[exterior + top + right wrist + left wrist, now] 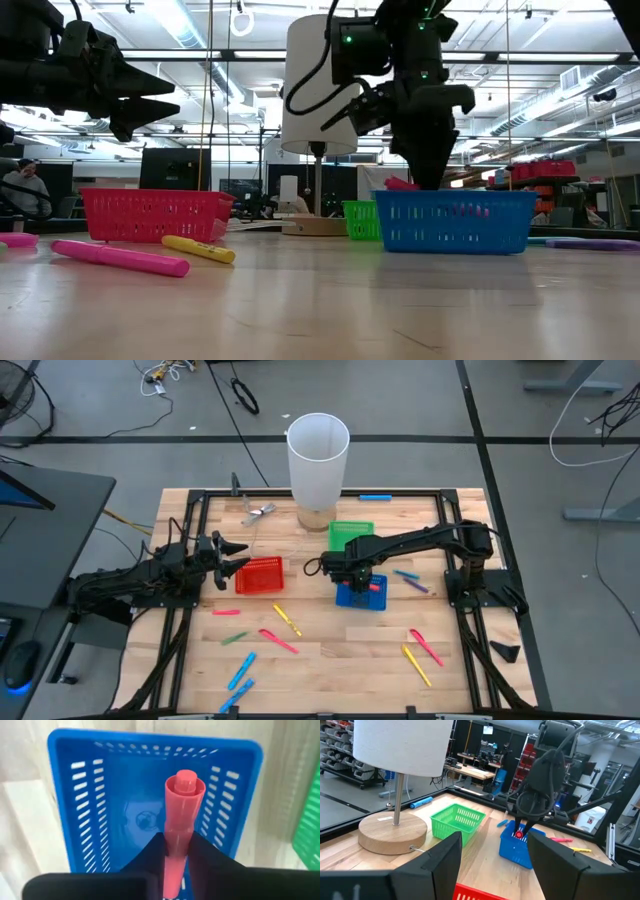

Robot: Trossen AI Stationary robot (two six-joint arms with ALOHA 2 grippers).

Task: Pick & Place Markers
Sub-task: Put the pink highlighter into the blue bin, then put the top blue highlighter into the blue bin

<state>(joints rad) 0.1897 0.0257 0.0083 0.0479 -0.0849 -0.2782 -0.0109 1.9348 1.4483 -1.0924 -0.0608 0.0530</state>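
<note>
- All four views show the red marker [180, 815] that the right gripper [176, 851] clamps upright in its jaws over the blue basket [80, 785].
- Other markers [277, 641] lie scattered on the desk [330, 650].
- Left gripper [232, 558] hovers by the red basket [260, 576], jaws apart.
- No writing is legible.

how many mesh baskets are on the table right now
3. The red basket sits by the left gripper, the green basket near the lamp base, and the blue basket under the right gripper. None looks hidden.
</note>
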